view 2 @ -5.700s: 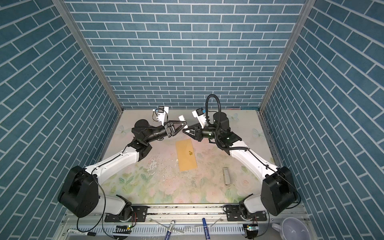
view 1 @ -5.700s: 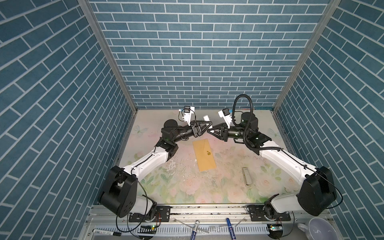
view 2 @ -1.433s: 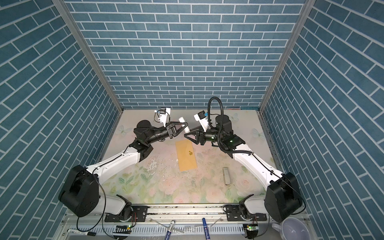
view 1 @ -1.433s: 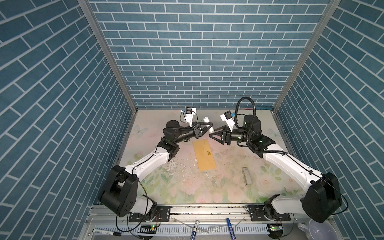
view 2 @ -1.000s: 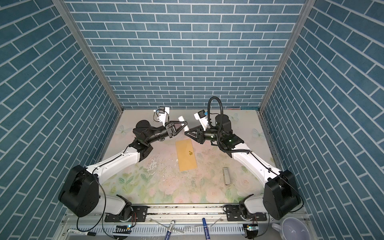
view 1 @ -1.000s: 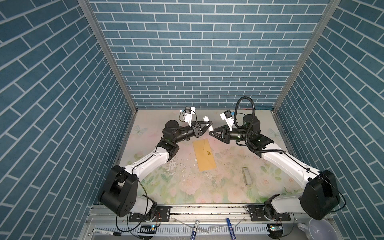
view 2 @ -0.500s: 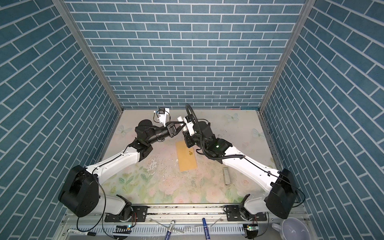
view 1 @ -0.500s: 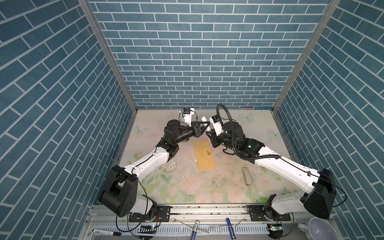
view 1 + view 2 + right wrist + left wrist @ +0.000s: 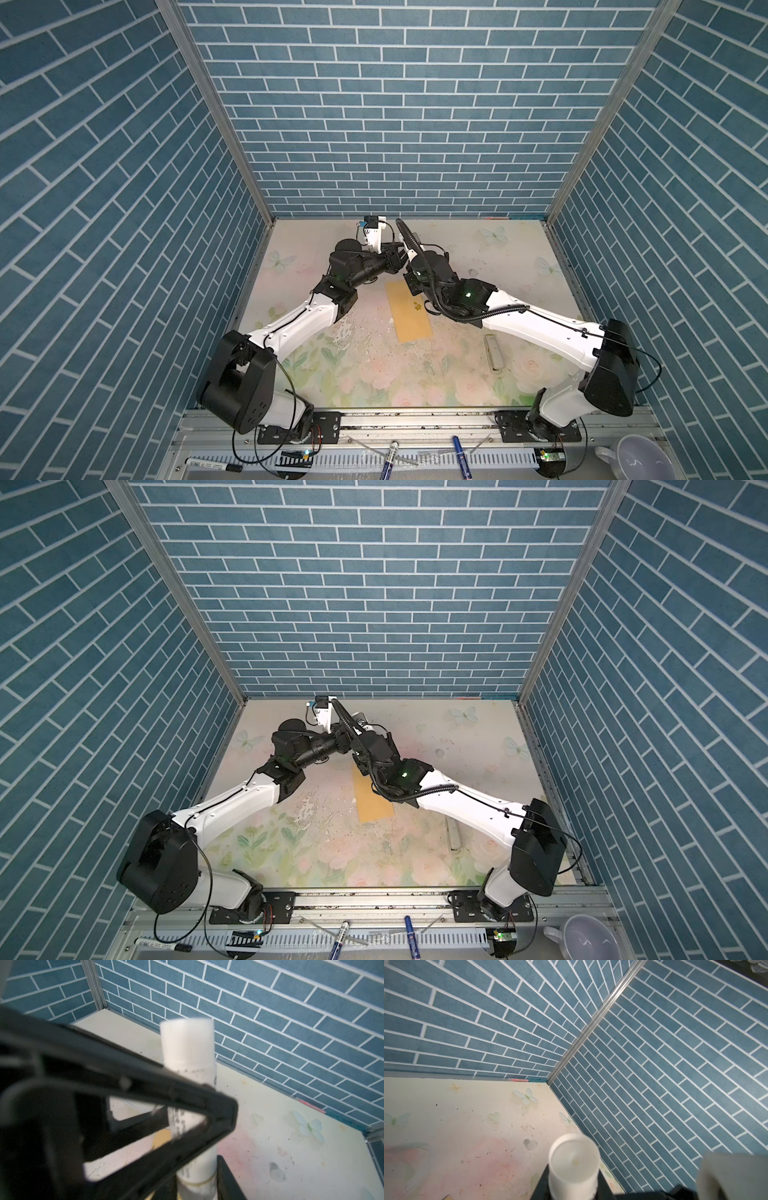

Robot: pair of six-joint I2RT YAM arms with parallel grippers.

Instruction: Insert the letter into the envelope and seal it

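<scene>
two black grippers meet just past the 12 o'clock end of the long mustard-yellow paper envelope (image 9: 411,326), which lies flat on the pale floral-printed tabletop (image 9: 482,255), small gold flower sticker (image 9: 417,306) up. the left gripper (image 9: 395,259) is clamped on a white cylindrical tube (image 9: 188,1053) with dark print. the right gripper (image 9: 218,1132) crowds that tube; its jaw spacing i cannot tell.

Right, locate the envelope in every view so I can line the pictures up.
Both top views: the envelope lies flat, just below the picture's centre.
Left wrist: only a tan corner at the picture's edge, probably it.
Right wrist: a tan patch beside the white stick, probably it.
Shared landmark: the butterfly print by the back right corner.
</scene>
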